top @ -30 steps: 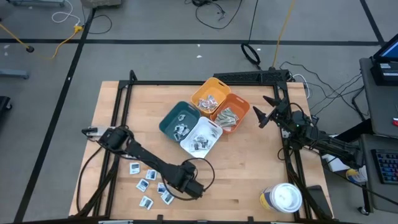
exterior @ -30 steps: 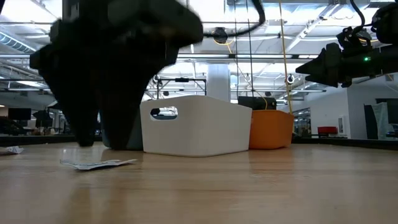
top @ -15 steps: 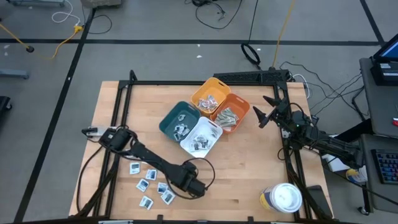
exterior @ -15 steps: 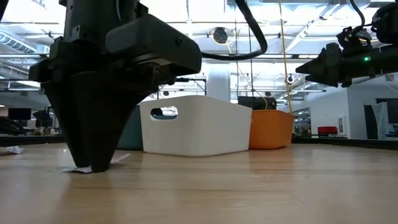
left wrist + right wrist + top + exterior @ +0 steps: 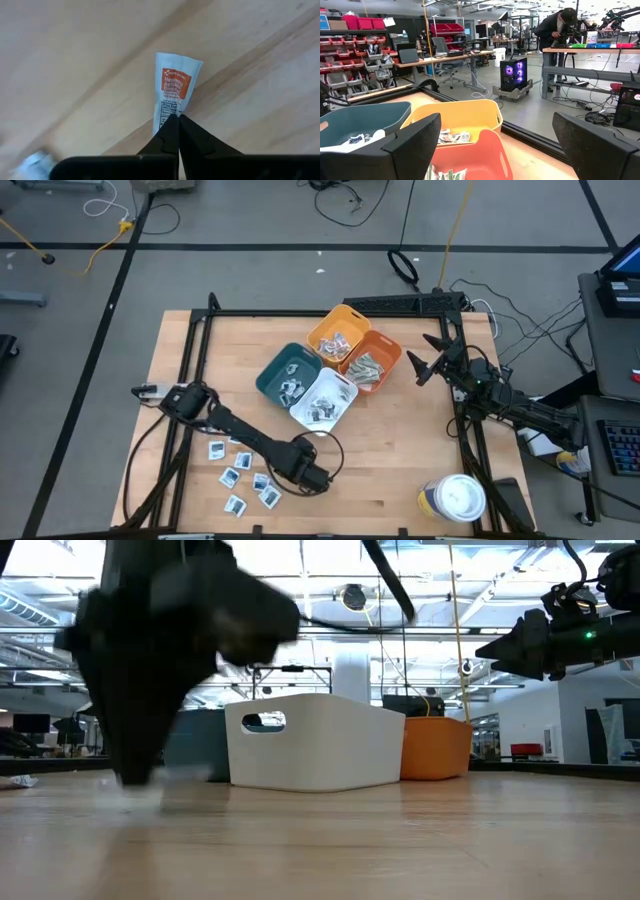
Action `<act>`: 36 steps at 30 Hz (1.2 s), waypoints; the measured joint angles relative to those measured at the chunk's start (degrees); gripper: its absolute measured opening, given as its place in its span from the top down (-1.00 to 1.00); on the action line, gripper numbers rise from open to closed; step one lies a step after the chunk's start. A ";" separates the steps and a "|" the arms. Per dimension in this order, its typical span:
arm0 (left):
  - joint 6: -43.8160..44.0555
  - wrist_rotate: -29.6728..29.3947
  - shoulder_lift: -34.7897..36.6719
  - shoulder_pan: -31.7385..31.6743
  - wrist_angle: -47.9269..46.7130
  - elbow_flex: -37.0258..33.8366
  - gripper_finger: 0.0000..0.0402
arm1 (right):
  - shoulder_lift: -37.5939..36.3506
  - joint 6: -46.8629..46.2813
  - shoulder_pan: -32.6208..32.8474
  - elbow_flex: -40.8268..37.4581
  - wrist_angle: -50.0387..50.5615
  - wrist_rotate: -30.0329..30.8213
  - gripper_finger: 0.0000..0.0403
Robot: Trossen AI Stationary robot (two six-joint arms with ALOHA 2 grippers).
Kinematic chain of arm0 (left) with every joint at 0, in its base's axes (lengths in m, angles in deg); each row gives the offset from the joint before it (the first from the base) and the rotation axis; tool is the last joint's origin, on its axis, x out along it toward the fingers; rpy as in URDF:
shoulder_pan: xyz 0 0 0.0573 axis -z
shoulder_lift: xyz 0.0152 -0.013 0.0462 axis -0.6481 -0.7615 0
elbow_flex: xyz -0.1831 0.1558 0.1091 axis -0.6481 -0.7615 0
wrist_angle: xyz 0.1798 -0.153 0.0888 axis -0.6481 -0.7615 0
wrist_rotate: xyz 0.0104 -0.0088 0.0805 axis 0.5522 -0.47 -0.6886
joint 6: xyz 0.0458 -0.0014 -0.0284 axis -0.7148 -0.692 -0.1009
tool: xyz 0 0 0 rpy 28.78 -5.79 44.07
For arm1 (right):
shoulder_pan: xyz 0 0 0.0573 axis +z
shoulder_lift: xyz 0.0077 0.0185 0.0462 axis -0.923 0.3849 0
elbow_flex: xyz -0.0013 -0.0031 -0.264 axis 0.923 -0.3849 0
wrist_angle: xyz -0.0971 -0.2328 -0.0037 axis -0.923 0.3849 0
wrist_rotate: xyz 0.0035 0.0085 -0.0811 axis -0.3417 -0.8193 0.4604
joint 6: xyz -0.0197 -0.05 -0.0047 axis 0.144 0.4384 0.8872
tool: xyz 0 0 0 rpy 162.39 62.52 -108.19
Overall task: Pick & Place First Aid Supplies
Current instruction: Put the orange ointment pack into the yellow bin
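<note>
A: So, your left gripper (image 5: 175, 120) is clamped shut on a narrow white packet (image 5: 172, 87), pinching its near end against the wooden table (image 5: 75, 60).

B: Readable print?

A: Orange block on the packet, looks like "Neomy…", second word maybe "Ointment", too soft to confirm. Small black lines below run under the fingertips, illegible.

B: Where on the table?

A: From above you have the left gripper (image 5: 310, 477) at the front of the table, just beside the loose white square packets (image 5: 238, 472). Their marks are too small to read. The pinched packet itself is hidden under the arm there.

B: Low camera?

A: Left arm is a dark blur, packet can't be made out. White bin (image 5: 315, 745) and orange bin (image 5: 437, 748) are clear; the teal bin (image 5: 195, 745) shows between the arm and the white bin.

B: Right side?

A: Your right gripper (image 5: 428, 356) hangs with fingers spread wide, holding nothing, beside the orange bin (image 5: 372, 360). Its wrist camera shows the yellow bin (image 5: 465, 116) with packets inside, contents cut off by the rim. Person (image 5: 555, 27) in the background, bent over a bench.
</note>
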 joint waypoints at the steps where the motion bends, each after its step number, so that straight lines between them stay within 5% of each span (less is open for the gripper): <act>1: -0.06 0.17 0.85 -0.17 -1.03 0.00 0.99 | 0.00 0.00 -0.02 0.00 0.00 0.01 -0.87; 25: -16.44 -3.32 19.92 -3.36 -11.58 0.04 1.00 | 0.00 0.00 0.00 0.01 0.00 0.00 -0.87; 36: -30.56 0.41 20.68 -22.88 -12.23 0.04 1.00 | 0.00 0.02 0.00 -0.01 0.00 0.00 -0.87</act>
